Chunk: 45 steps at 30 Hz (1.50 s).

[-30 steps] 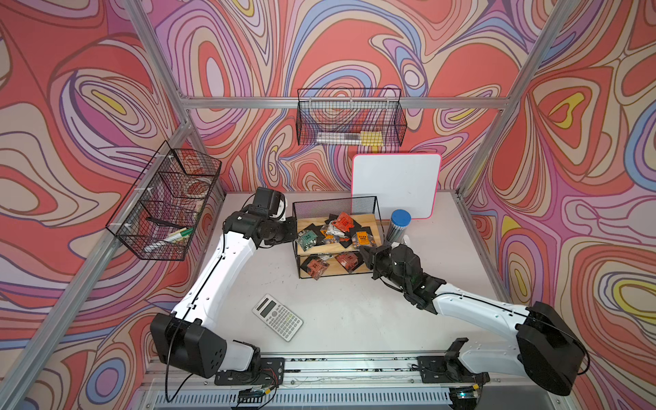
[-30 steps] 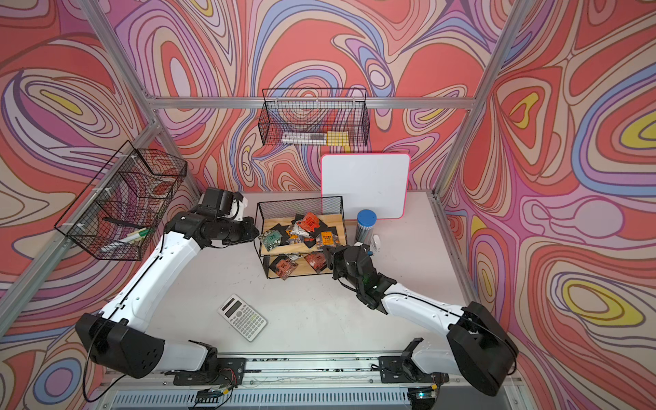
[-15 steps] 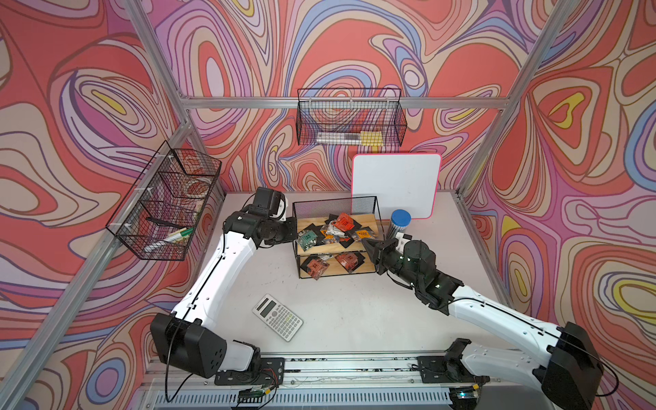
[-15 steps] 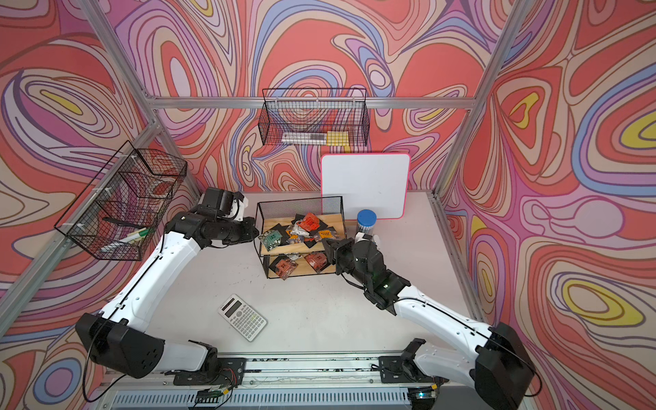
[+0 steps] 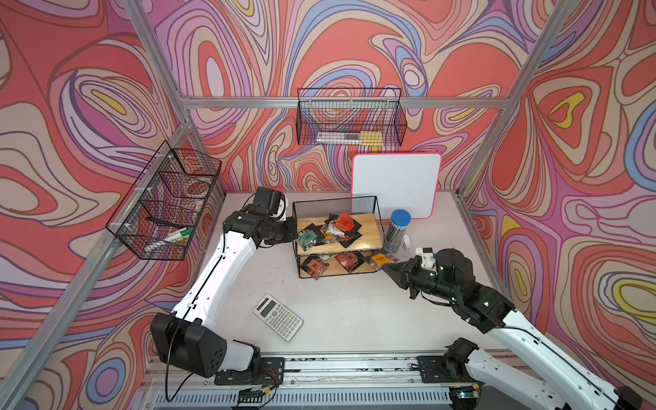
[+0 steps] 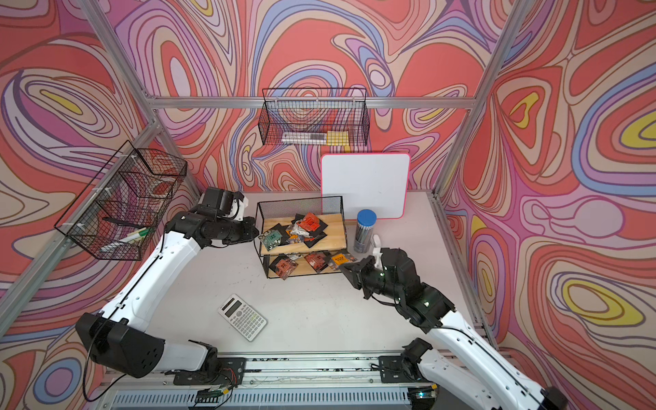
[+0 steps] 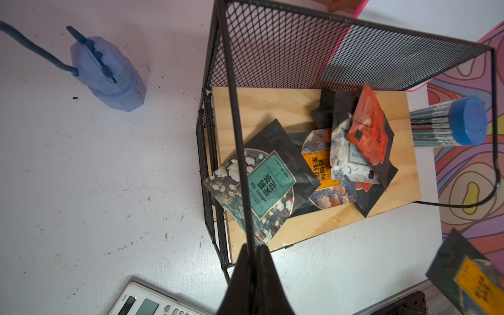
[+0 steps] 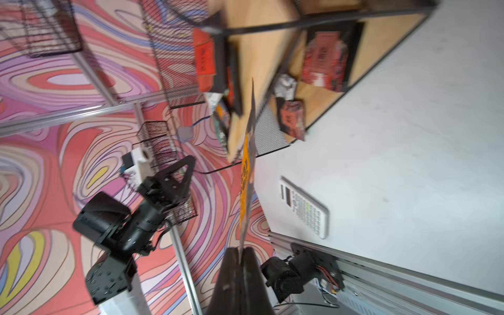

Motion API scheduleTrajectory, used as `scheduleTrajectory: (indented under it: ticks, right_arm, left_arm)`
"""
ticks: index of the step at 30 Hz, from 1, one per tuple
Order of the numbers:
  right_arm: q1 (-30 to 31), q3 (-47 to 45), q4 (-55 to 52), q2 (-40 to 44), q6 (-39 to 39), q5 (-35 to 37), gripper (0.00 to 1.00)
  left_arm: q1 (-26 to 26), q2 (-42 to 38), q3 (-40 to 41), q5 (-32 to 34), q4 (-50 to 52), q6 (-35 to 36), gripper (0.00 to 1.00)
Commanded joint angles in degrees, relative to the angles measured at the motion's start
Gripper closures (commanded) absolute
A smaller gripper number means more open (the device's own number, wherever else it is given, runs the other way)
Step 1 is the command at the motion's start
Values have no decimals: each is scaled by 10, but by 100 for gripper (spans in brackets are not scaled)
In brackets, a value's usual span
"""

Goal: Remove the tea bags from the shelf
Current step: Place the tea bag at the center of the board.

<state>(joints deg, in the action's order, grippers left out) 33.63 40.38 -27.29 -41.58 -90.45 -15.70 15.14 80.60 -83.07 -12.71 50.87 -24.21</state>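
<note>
The right tool (image 5: 389,267) is pressed together on an orange-label tea bag (image 5: 379,258), just beside the lower tier's right end — draw it clear of the shelf (image 5: 371,236) frame, then lower to the bench (image 5: 355,305) before letting go. The left tool (image 7: 255,249) pinches the shelf's wire frame, steadying it — other tea bags (image 5: 335,230) lie heaped on the top board.

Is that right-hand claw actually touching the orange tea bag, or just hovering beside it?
Touching. The right wrist view shows the orange tea bag edge-on, its end pinched between the shut fingers of the right gripper.
</note>
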Motion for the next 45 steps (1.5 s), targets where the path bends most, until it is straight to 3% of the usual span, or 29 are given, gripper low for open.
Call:
scheduleTrajectory:
  ticks: [1,7,14,18,25,29,33,36,41,45]
  right_arm:
    - [-27,-85,-85,39,-33,-17,100]
    - [-49,-202,82,32,-83,31,100]
    - [-129,-202,177,-59,-15,18,100]
    - [-143,-179,148,-98,7,26,100]
    - [-144,-189,-5,-77,-23,45,100]
    - [-144,-190,-61,-40,-34,62,71]
    - [-144,-132,-124,-32,7,101,52]
    - [-144,-71,-151,-67,64,113,43]
    - [-144,53,-182,-129,167,135,42]
    - [-134,202,-210,-178,272,171,43]
  left_arm:
    - [2,9,-16,1,-7,14,95]
    - [2,5,-20,11,4,22,99]
    - [2,8,-16,13,3,25,100]
    - [2,8,-17,14,4,24,100]
    - [2,5,-14,18,8,24,100]
    - [2,4,-13,19,9,24,100]
    - [2,3,-13,18,9,22,100]
    - [2,5,-13,18,8,21,100]
    - [2,4,-13,18,5,20,100]
    - [2,4,-13,18,3,17,100]
